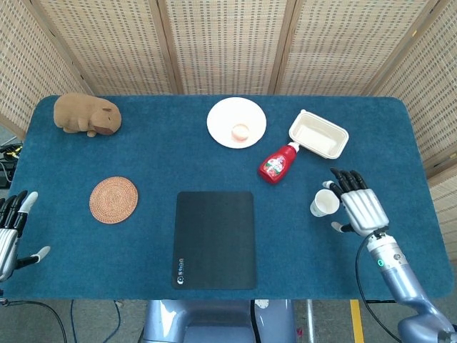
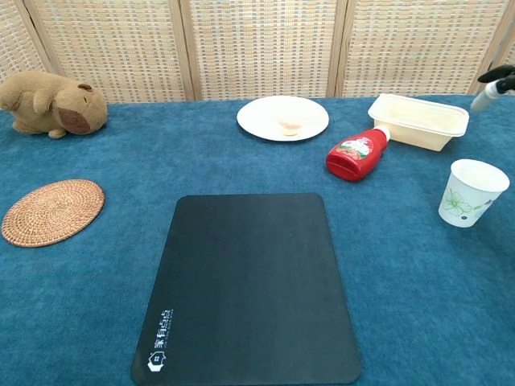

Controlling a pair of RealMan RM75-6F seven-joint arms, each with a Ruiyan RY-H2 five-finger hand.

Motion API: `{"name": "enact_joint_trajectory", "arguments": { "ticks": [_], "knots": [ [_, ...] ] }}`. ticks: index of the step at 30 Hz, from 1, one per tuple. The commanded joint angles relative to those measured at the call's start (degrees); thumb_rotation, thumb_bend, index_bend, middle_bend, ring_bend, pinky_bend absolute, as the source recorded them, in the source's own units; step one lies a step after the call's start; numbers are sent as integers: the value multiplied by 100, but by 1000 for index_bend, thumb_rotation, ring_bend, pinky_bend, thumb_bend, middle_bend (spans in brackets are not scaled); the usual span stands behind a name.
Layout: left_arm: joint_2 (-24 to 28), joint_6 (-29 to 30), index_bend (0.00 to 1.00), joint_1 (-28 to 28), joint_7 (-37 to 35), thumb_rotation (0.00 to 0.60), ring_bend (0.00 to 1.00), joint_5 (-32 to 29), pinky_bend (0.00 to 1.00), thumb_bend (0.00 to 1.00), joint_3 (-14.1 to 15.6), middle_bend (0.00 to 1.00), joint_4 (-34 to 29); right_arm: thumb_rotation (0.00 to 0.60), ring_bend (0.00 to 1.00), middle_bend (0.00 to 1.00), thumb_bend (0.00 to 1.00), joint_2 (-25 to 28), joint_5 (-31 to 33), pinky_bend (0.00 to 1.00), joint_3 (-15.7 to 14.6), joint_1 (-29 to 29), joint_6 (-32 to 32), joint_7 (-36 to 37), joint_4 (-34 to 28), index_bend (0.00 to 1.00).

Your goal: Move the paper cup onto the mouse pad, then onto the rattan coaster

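- The left hand (image 1: 12, 232), grey with dark fingertips, sits at the table's left edge in the head view; its fingers are spread apart and hold nothing.
- A brown plush capybara (image 1: 87, 115) lies at the far left corner of the blue cloth-covered table (image 1: 143, 161); nearer the front is the round woven rattan coaster (image 1: 113, 200), bare on top.
- The black rectangular mouse pad (image 1: 214, 239) lies in the front middle, with nothing on it; a white logo marks its near-left corner.
- A round white plate (image 1: 236, 122) with a small pale morsel stands at the back; to its right lie a red squeeze bottle (image 1: 278, 163) on its side and a cream rectangular tray (image 1: 318, 134).
- The white paper cup (image 1: 324, 203) with a green floral print stands upright on the cloth, right of the pad and well apart from it.
- The right hand (image 1: 358, 206) is just beside the cup on its right; fingers extended and apart, gripping nothing; whether it touches the cup I cannot tell.
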Motion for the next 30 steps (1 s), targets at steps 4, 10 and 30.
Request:
{"name": "enact_joint_trajectory", "arguments": {
  "ticks": [4, 10, 30],
  "knots": [
    [8, -6, 0, -3, -50, 600, 0, -6, 0, 138, -5, 0, 16, 600, 0, 0, 47, -211, 690, 0, 94, 352, -429, -427, 95, 199],
    [16, -12, 0, -6, -93, 600, 0, -4, 0, 138, -6, 0, 27, 600, 0, 0, 48, -346, 1116, 0, 37, 542, -591, -741, 228, 200],
    [21, -42, 0, -20, -48, 600, 0, 24, 0, 138, 16, 0, 12, 600, 0, 0, 48, -619, 2017, 0, -200, 968, -988, -973, 797, 199]
  ]
}}
